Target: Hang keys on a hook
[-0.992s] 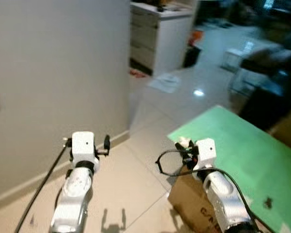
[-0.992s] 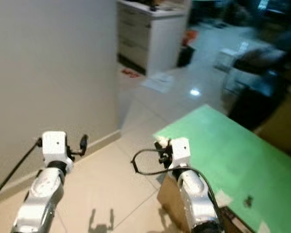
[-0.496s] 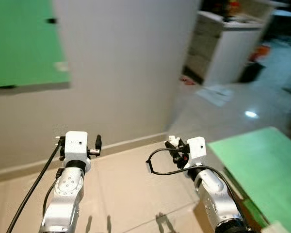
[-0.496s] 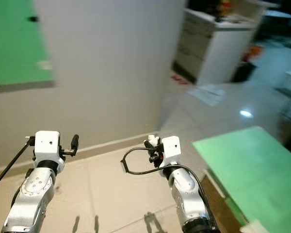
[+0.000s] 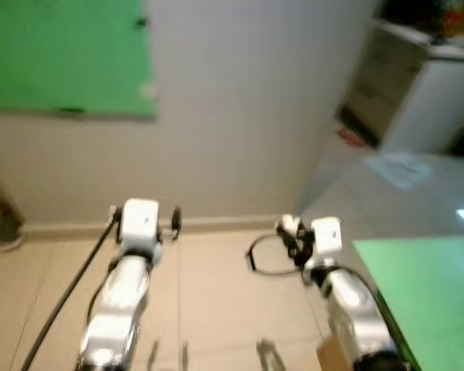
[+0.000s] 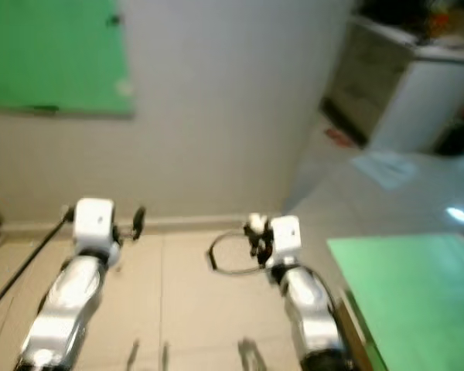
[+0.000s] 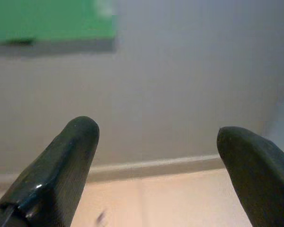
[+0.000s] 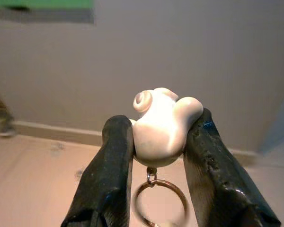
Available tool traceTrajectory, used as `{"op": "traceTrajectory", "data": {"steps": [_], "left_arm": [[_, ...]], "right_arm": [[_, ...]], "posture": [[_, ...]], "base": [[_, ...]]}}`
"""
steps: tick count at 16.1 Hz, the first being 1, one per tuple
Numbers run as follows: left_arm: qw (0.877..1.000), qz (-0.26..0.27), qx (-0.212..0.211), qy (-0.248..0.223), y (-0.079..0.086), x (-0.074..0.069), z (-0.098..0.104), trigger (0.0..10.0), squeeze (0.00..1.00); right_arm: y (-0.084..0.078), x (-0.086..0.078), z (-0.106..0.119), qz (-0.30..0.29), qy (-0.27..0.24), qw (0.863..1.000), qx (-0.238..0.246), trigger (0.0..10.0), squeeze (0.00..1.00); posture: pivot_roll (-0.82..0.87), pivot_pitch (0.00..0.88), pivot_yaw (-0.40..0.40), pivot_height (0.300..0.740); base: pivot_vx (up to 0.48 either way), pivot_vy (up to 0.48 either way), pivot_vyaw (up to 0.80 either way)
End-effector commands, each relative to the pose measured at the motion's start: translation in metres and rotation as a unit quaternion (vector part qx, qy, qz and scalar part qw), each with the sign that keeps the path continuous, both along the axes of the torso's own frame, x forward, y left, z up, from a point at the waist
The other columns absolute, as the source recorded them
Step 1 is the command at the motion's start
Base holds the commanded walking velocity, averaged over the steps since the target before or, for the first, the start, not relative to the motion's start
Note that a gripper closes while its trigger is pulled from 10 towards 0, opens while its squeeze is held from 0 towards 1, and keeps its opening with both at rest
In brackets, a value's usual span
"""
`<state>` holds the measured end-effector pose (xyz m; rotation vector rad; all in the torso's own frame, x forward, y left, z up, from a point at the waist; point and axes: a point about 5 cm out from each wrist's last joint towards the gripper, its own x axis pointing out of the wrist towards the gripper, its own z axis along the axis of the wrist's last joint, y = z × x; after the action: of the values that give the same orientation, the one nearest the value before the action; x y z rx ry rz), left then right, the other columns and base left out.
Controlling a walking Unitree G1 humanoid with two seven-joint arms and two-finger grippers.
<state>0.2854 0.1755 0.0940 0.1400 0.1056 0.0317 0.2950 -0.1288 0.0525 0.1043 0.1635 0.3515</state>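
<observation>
A white rounded charm with a metal key ring dangling beneath it is clamped in my right gripper, which is shut on it. In the eye views that gripper is held out low over the tiled floor, facing a grey wall. A green board hangs on this wall at the upper left, with a small dark fitting near its top right corner; the blur hides what it is. My left gripper is open with nothing in it and points at the wall's skirting.
A green-topped table stands at the right, beside my right arm. A white cabinet and a sheet of paper on the floor lie beyond the wall's corner. A shoe sits by the wall at the far left.
The camera has swung left: the green board now sits larger and nearer the middle, and the table has slid to the right edge. Both grippers keep their pose; the keys stay held.
</observation>
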Motion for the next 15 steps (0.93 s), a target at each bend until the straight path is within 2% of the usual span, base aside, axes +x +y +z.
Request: {"op": "traceTrajectory", "data": {"steps": [1, 6, 8, 10, 15], "left_arm": [[1.000, -0.001, -0.003, -0.004, -0.001, 0.003, 0.003, 10.0, 0.00], [1.000, 0.006, 0.021, -0.001, 0.006, 0.007, 0.004, 10.0, 0.00], [1.000, 0.006, 0.012, -0.010, 0.008, 0.009, 0.007, 10.0, 0.00], [1.000, 0.008, 0.001, -0.016, 0.010, 0.010, 0.009, 10.0, 0.00], [1.000, 0.004, 0.013, -0.023, 0.008, 0.009, 0.011, 10.0, 0.00]], "right_arm": [[-0.001, 0.003, 0.004, 0.001, -0.008, 1.000, 0.004, 0.0, 0.00], [-0.003, 0.006, 0.005, -0.016, -0.006, 1.000, 0.003, 0.0, 0.00], [-0.002, 0.006, 0.005, -0.014, -0.008, 1.000, 0.007, 0.0, 0.00], [0.000, 0.006, 0.006, -0.008, -0.011, 1.000, 0.007, 0.0, 0.00], [0.005, 0.006, 0.007, 0.006, -0.012, 1.000, 0.014, 0.0, 0.00]], "posture": [[0.01, 0.000, -0.061, 0.740], [0.01, 0.000, -0.062, 0.740], [0.01, 0.000, -0.061, 0.740], [0.01, 0.000, -0.063, 0.740], [0.02, 0.000, -0.065, 0.740]], "base": [[0.000, 0.000, 0.57], [0.000, 0.000, 0.10], [0.000, 0.000, 0.00], [0.373, 0.298, 0.00], [0.374, 0.300, 0.00]]}}
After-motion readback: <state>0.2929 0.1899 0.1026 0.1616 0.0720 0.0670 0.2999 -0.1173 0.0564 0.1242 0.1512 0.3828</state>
